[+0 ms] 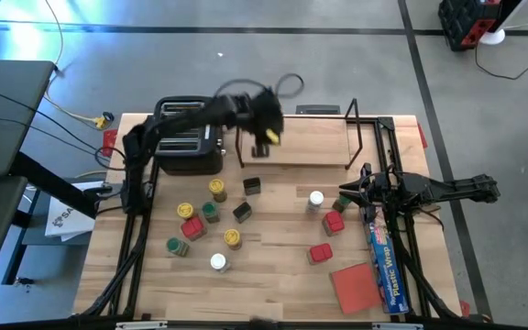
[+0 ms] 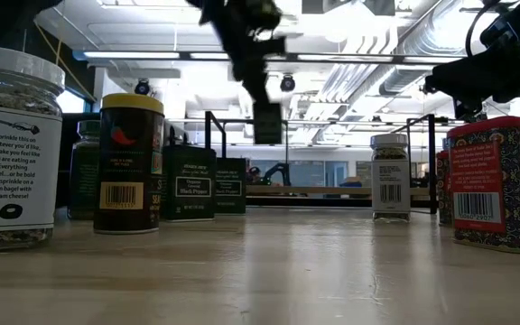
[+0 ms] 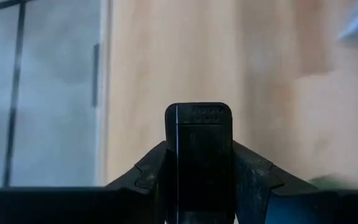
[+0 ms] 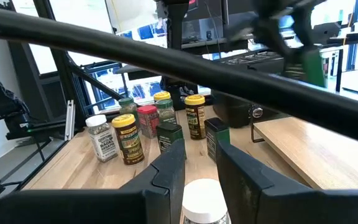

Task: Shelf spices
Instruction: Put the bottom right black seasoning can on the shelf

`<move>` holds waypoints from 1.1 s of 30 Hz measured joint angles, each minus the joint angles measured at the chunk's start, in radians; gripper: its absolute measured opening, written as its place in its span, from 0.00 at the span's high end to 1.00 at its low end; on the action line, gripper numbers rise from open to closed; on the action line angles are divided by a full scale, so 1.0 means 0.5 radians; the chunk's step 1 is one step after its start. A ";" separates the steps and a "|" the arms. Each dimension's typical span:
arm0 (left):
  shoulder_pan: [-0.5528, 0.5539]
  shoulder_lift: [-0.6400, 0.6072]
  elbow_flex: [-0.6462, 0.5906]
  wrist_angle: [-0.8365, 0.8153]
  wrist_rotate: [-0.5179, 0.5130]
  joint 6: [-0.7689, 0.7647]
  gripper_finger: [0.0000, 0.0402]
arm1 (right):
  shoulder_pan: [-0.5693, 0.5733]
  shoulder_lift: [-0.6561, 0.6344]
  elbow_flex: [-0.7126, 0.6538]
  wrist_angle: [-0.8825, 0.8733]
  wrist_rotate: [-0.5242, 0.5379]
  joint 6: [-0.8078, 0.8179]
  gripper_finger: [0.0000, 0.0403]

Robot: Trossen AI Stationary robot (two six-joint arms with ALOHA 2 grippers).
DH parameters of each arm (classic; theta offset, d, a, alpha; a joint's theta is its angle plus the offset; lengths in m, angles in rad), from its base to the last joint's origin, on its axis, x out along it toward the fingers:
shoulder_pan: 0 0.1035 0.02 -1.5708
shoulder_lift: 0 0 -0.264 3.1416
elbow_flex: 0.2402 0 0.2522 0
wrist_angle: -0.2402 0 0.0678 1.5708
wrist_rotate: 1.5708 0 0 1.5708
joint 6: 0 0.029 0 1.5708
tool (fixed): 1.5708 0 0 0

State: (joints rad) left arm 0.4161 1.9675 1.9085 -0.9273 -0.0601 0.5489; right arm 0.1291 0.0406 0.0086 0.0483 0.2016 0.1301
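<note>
My left gripper hangs over the left end of the shelf, a black rod rack on a wooden board. It is shut on a dark square spice tin, which the low view shows high above the table. Several more spices stand on the table: yellow-lidded jars, green-lidded ones, white-lidded ones, red square tins and dark square tins. My right gripper waits at the table's right, open by a narrow gap, just right of a white-lidded jar. My left gripper pinches the dark tin between its two fingers, one on each of two opposite sides. The fingers come slanting down from the table's left. The tin is lifted clear and hangs below the fingers, roughly upright.
A black toaster stands left of the shelf, under my left arm. A flat red pad and a long blue plastic-wrap box lie at the near right. Bare wood shows in the table's middle and on the shelf board.
</note>
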 joint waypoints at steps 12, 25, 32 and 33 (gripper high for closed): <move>0.437 0.166 -0.002 0.138 0.274 0.251 0.68 | 0.000 -0.002 0.000 0.000 0.007 0.000 0.79; 0.458 0.344 -0.003 0.127 0.065 0.330 0.66 | 0.000 -0.002 0.000 0.000 0.005 0.000 0.79; 0.514 0.345 -0.003 0.115 0.126 0.266 0.59 | 0.000 -0.002 0.000 0.001 -0.002 0.000 0.79; 0.521 0.346 -0.003 0.114 0.138 0.266 0.58 | 0.001 -0.002 0.000 0.000 -0.002 0.000 0.79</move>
State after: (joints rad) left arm 0.6767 2.1403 1.9072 -0.8705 0.0090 0.6819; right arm 0.1295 0.0399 0.0086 0.0483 0.2008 0.1303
